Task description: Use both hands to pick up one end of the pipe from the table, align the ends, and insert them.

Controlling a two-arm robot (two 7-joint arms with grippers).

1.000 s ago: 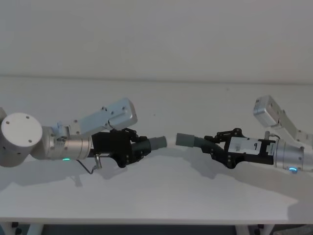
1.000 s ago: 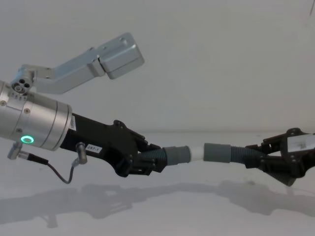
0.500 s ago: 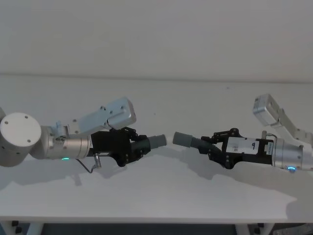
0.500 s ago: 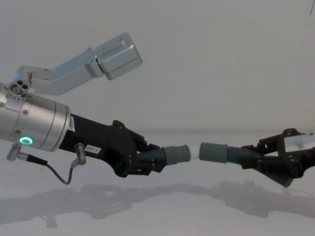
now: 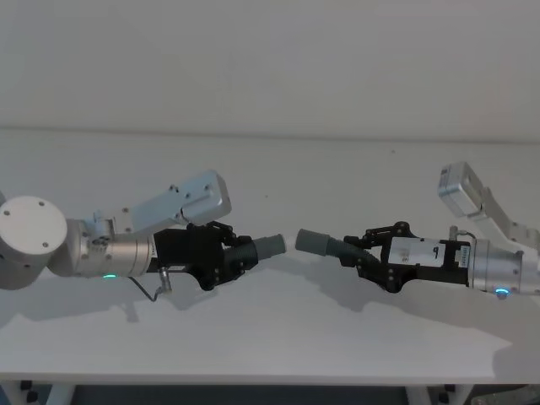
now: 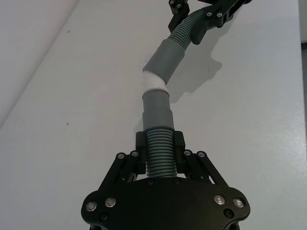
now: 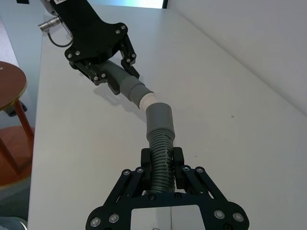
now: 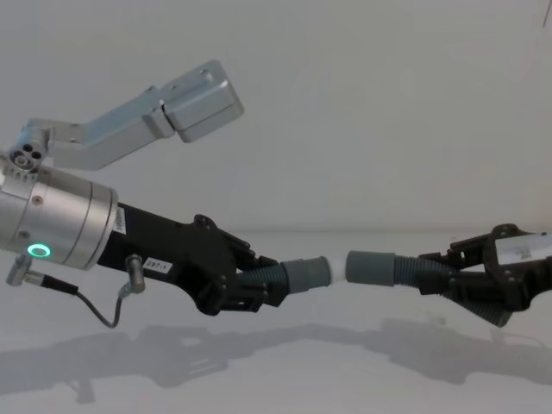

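Note:
Both pieces of the pipe hang in the air above the white table (image 5: 270, 337). My left gripper (image 5: 226, 256) is shut on the ribbed middle of the left piece (image 6: 157, 111), whose cuff ends in a whitish tip (image 6: 154, 82). My right gripper (image 5: 371, 255) is shut on the ribbed middle of the right piece (image 7: 159, 117), which has a plain open cuff (image 8: 371, 266). The two ends face each other at a slight angle. The whitish tip (image 8: 338, 269) sits at the mouth of the open cuff; whether it is inside I cannot tell.
The table's front edge (image 5: 270, 384) runs below both arms. A brown wooden stool (image 7: 9, 91) stands on the floor beside the table. A grey wall (image 5: 270, 59) rises behind the table.
My right gripper has carried its piece leftward, narrowing the gap between the two cuffs. My left arm has sunk slightly and drawn a little to the left.

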